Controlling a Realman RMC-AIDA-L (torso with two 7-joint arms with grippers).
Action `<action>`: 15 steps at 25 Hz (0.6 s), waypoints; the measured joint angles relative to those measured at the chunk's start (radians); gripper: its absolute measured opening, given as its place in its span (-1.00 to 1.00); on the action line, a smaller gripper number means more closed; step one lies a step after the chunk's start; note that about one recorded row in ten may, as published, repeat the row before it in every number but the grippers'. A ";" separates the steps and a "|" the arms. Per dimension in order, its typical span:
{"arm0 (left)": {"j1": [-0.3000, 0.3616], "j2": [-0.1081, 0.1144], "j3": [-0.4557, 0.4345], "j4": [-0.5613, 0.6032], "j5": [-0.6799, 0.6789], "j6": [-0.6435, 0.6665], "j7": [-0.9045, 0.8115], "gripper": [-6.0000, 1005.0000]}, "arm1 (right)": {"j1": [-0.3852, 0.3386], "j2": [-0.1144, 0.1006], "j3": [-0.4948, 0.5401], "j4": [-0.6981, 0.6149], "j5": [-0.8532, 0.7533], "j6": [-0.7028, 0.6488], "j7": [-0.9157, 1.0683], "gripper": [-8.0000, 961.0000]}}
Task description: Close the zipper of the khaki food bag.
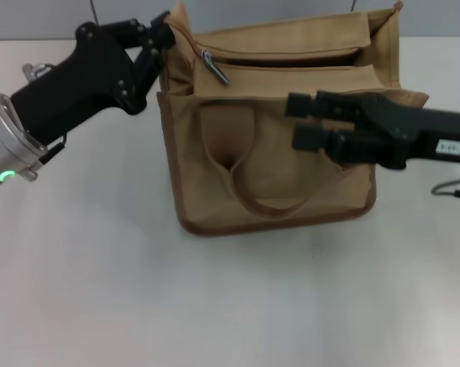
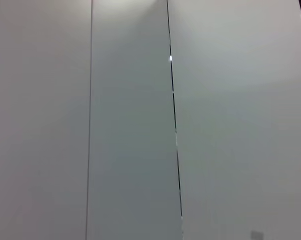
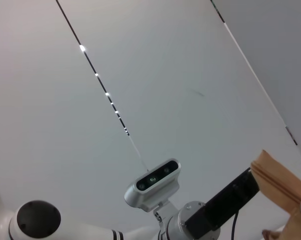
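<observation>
The khaki food bag (image 1: 276, 160) stands upright in the middle of the white table, its handle loops hanging down its front. Across its top runs the zipper (image 1: 291, 67), with a dark gap showing along it. The silver pull tab (image 1: 215, 67) lies near the bag's left end. My left gripper (image 1: 163, 40) is at the bag's upper left corner, and its fingers close on the fabric edge there. My right gripper (image 1: 295, 121) hovers in front of the bag's upper right part, open and holding nothing. A corner of the bag (image 3: 283, 190) shows in the right wrist view.
The white table (image 1: 230, 306) stretches in front of and beside the bag. A thin cable hangs from the right arm. The left wrist view shows only grey wall panels (image 2: 140, 125). The right wrist view shows the left arm's wrist camera (image 3: 153, 182).
</observation>
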 joint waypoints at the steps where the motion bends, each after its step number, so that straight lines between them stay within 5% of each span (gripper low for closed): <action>1: 0.000 0.000 0.000 0.000 0.000 0.000 0.000 -0.92 | 0.000 0.000 0.000 0.000 0.000 0.000 0.000 0.60; 15: 0.005 -0.004 0.008 0.011 -0.014 0.007 -0.034 -0.90 | 0.101 0.003 -0.034 -0.042 -0.004 0.158 0.116 0.60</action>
